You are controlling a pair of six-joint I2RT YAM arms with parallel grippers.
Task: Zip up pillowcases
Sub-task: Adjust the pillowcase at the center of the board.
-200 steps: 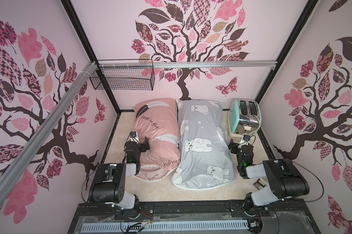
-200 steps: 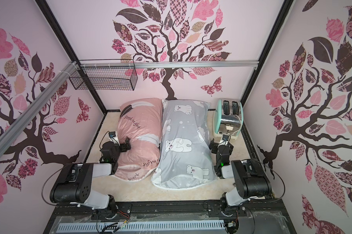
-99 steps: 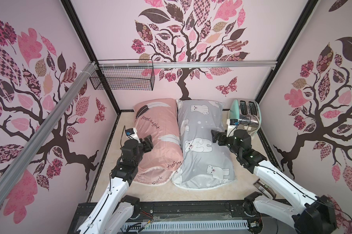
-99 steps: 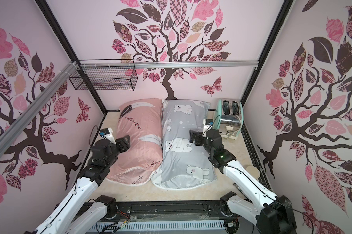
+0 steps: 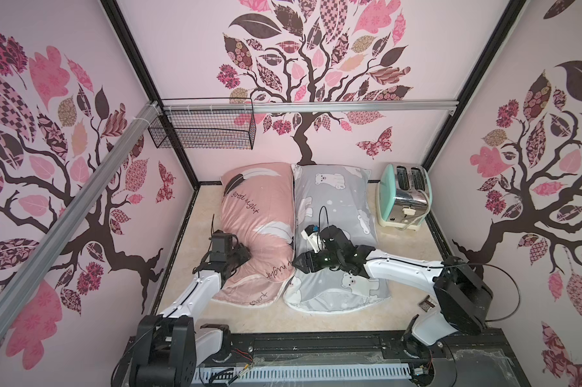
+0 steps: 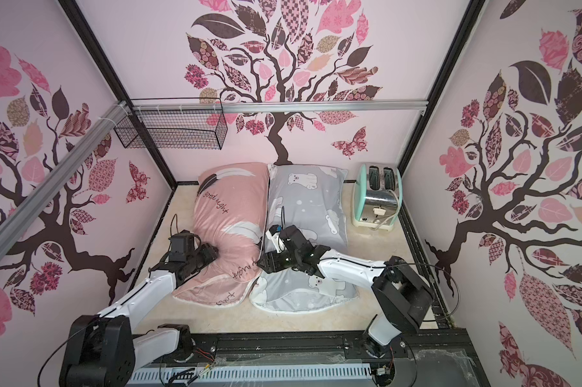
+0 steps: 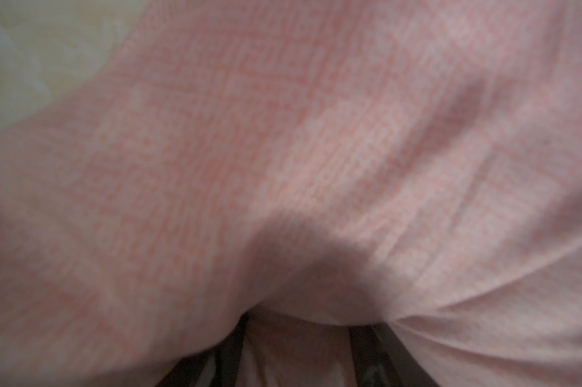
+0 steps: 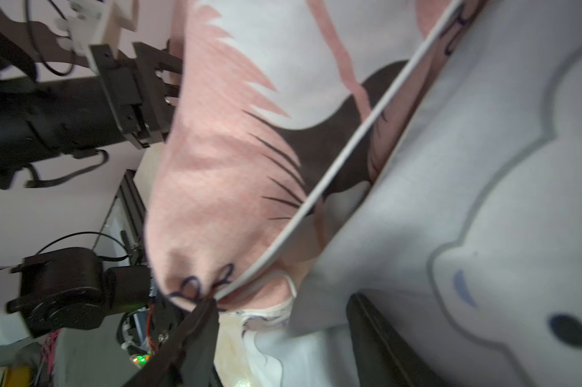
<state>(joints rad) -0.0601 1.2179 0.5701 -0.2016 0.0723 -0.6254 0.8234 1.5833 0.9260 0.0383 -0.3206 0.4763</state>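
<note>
- Pink walls (image 5: 417, 67) printed with trees close in a pale counter (image 5: 199, 217). Both pillows lie on it side by side, long edges touching.
- Pink pillow (image 5: 256, 214) is on the left and grey pillow (image 5: 340, 204) on the right. No zip or slider can be made out on either.
- Step in hand, as I judge it: taking hold of the pink pillow from both sides, with no zipping begun.
- Left jaws, on the left arm (image 5: 195, 295), are pushed into the pink pillow's left flank toward its near end. In the left wrist view they stand about half closed. A bunched fold of pink cloth fills the gap between the fingers (image 7: 229, 355), so they seem to grip it.
- Right jaws, on the right arm (image 5: 403, 271), reach across the grey pillow to the line where the two meet. In the right wrist view they stand well apart. One finger (image 8: 199, 325) touches the pink pillow's white piping (image 8: 350, 144) and the other (image 8: 370, 321) lies on grey cloth. Nothing looks pinched there yet.
- Next move probably calls for the right jaws to close on the pink edge alone, clear of the grey. Both arms can then turn the pillow until its zip shows.
- Toaster (image 5: 405, 197) stands far right, apart from the grey pillow, and a wire basket (image 5: 202, 132) hangs on the far wall.
</note>
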